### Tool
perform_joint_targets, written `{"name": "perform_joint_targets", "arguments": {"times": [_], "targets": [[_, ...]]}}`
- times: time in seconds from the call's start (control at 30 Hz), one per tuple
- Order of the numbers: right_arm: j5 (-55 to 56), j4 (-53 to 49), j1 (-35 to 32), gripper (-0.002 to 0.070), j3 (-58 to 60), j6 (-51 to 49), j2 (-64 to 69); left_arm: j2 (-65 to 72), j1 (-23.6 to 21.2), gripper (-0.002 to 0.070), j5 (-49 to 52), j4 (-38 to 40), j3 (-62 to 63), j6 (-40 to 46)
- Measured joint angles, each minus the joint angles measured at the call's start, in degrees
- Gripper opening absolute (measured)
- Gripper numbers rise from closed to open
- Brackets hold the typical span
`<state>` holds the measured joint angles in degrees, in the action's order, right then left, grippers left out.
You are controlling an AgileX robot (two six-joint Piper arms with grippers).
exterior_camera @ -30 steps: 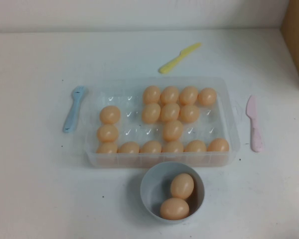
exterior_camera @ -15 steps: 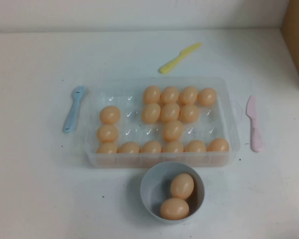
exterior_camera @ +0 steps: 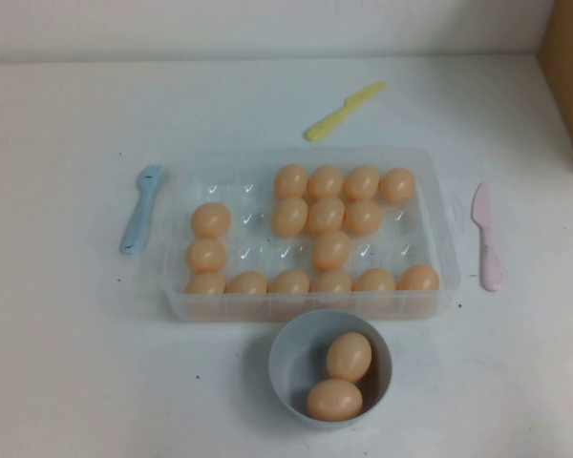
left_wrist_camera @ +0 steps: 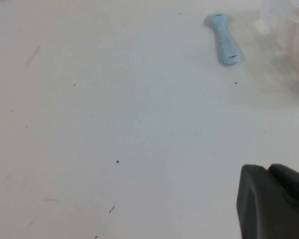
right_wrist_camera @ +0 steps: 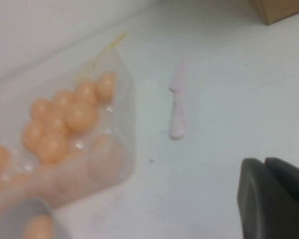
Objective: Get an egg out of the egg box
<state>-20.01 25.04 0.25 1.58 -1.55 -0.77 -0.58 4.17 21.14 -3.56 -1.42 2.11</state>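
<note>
The clear plastic egg box (exterior_camera: 306, 307) lies in the middle of the table in the high view and holds several peach-orange eggs; two eggs sit apart in the third row. Neither arm shows in the high view. In the left wrist view my left gripper (left_wrist_camera: 266, 169) is shut and empty over bare table, well to the left of the box, whose corner (left_wrist_camera: 289, 45) shows. In the right wrist view my right gripper (right_wrist_camera: 265, 162) is shut and empty, apart from the box (right_wrist_camera: 123, 79) and its eggs (right_wrist_camera: 79, 115).
A grey-blue bowl (exterior_camera: 285, 367) with two eggs stands in front of the box. A blue fork (exterior_camera: 141, 207) lies left of it, also in the left wrist view (left_wrist_camera: 223, 37). A yellow knife (exterior_camera: 344, 110) lies behind, a pink knife (exterior_camera: 486, 236) on the right. A brown box (exterior_camera: 568, 76) stands far right.
</note>
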Motion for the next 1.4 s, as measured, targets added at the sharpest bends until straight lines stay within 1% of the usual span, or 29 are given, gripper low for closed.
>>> {"name": "perform_joint_targets", "arguments": {"times": [0.03,0.1,0.13,0.17,0.2,0.27,0.3,0.43,0.5,0.6,0.7,0.77,0.83,0.93,1.03,1.13,1.27,1.4], "targets": [[0.55,3.57,0.0,-0.0018,0.0,-0.13,0.0,0.0,0.0,-0.0005,0.0,0.0,0.0,0.0],[2.22,15.89,0.0,-0.0018,0.0,-0.13,0.0,0.0,0.0,-0.0005,0.0,0.0,0.0,0.0],[2.78,20.21,0.0,-0.0018,0.0,-0.13,0.0,0.0,0.0,-0.0005,0.0,0.0,0.0,0.0],[4.19,28.47,0.0,-0.0018,0.0,-0.13,0.0,0.0,0.0,-0.0005,0.0,0.0,0.0,0.0],[5.6,34.34,0.0,-0.0018,0.0,-0.13,0.0,0.0,0.0,-0.0004,0.0,0.0,0.0,0.0],[8.38,40.66,0.0,-0.0018,0.0,0.92,0.0,0.0,0.0,-0.0005,0.0,0.0,0.0,0.0],[9.68,41.82,0.0,-0.0018,0.0,2.39,0.0,0.0,0.0,-0.0005,0.0,0.0,0.0,0.0],[11.58,40.85,0.0,-0.0018,0.0,14.92,0.0,0.0,0.0,-0.0005,0.0,0.0,0.0,0.0],[11.48,42.73,0.0,-0.0018,0.0,16.93,0.0,0.0,0.0,-0.0005,0.0,0.0,0.0,0.0],[11.48,48.38,0.0,-0.0018,0.0,18.68,0.0,0.0,0.0,-0.0005,0.0,0.0,0.0,0.0],[10.69,50.6,0.0,-0.0018,0.0,25.8,0.0,0.0,0.0,-0.0005,0.0,0.0,0.0,0.0],[8.56,50.89,0.0,-0.0018,0.0,30.76,0.46,0.0,0.0,-0.0005,0.0,0.0,0.0,0.0],[6.14,50.75,0.0,-0.0018,-1.09,33.52,3.6,0.0,0.0,-0.0005,0.0,0.0,0.0,0.0],[1.76,45.37,0.0,-0.0018,-6.53,35.0,13.26,0.0,0.0,-0.0005,0.0,0.0,0.0,0.0],[-5.1,35.2,0.0,-0.0018,-16.48,37.16,24.56,0.0,0.0,-0.0005,0.0,0.0,0.0,0.0],[-14.96,25.46,0.0,-0.0018,-27.87,38.53,37.48,0.0,0.0,-0.0005,0.0,0.0,0.0,0.0],[-26.57,17.07,0.0,-0.0018,-40.74,39.36,51.95,0.0,0.0,-0.0005,0.0,0.0,0.0,0.0],[-32.65,12.02,0.53,-0.0018,-52.3,39.73,64.14,0.0,0.0,-0.0005,0.0,0.0,0.0,0.0]]}}
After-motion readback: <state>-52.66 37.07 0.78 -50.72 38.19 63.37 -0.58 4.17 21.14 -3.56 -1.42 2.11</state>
